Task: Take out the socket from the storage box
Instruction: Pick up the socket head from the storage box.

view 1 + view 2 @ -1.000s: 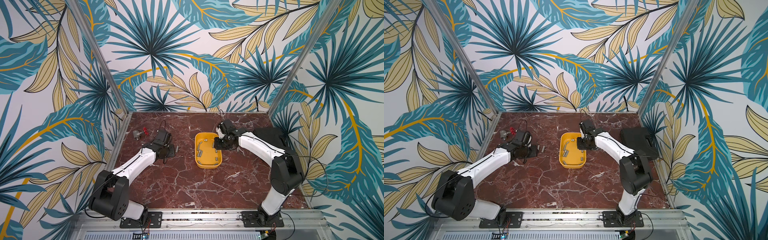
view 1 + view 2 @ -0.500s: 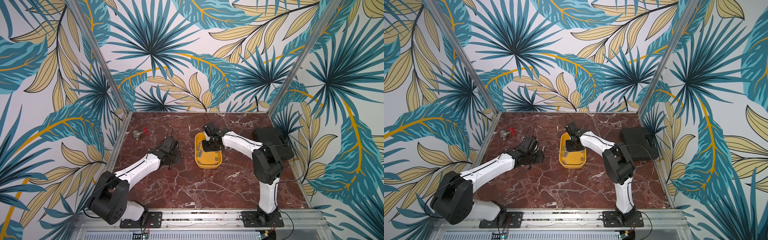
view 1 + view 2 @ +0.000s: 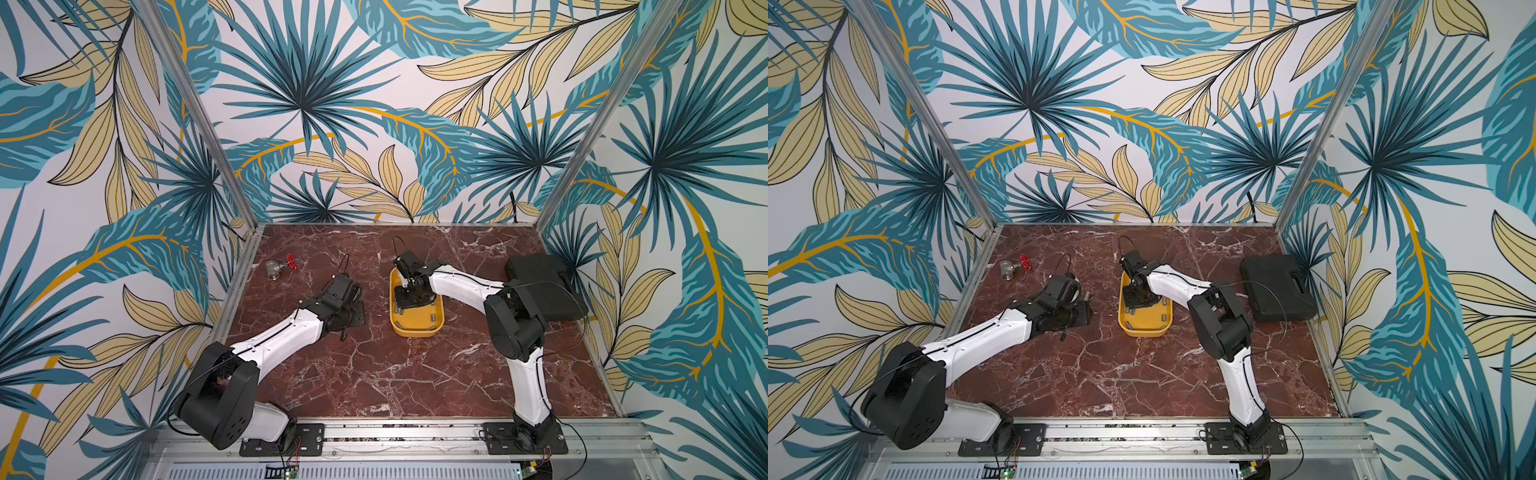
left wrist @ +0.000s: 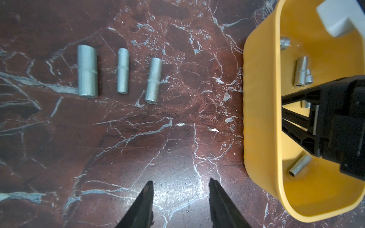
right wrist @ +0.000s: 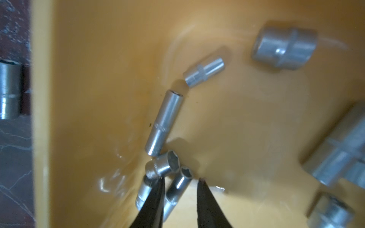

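Our right tool (image 5: 180, 180), narrowly spread, straddles one socket (image 5: 176, 189) without pinching it, among at least nine we count in the box (image 5: 98, 79). Our left tool (image 4: 181, 180), spread and empty, hovers over the worktop (image 4: 118, 148) near three sockets (image 4: 122, 71) lying in a row.

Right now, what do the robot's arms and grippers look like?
The left arm and right arm have white links, bulky black joints and a thin black cable along each. The left gripper and right gripper are black, with slim fingers tapering to points.
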Available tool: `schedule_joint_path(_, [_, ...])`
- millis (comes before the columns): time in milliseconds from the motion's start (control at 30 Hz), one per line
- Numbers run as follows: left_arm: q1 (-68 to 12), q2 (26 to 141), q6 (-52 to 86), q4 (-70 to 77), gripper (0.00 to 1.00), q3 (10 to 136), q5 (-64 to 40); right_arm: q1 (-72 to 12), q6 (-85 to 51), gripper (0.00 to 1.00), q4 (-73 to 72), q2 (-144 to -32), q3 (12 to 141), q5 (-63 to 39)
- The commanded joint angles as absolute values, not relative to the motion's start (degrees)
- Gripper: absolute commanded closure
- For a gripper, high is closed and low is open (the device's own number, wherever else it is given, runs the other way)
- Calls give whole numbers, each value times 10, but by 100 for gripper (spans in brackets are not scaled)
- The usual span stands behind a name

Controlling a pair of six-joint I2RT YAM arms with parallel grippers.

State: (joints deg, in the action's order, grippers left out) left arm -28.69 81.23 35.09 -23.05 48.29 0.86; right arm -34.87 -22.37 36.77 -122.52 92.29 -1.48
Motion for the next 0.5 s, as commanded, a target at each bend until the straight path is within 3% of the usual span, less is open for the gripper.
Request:
schedule_joint_path(0, [-294, 813, 359, -214, 51, 464, 13, -352, -229, 72, 385, -1244, 933, -6])
schedule_joint_path(467, [-300, 817, 356, -211, 51, 471, 15, -352, -203, 80, 410, -1240, 900, 55])
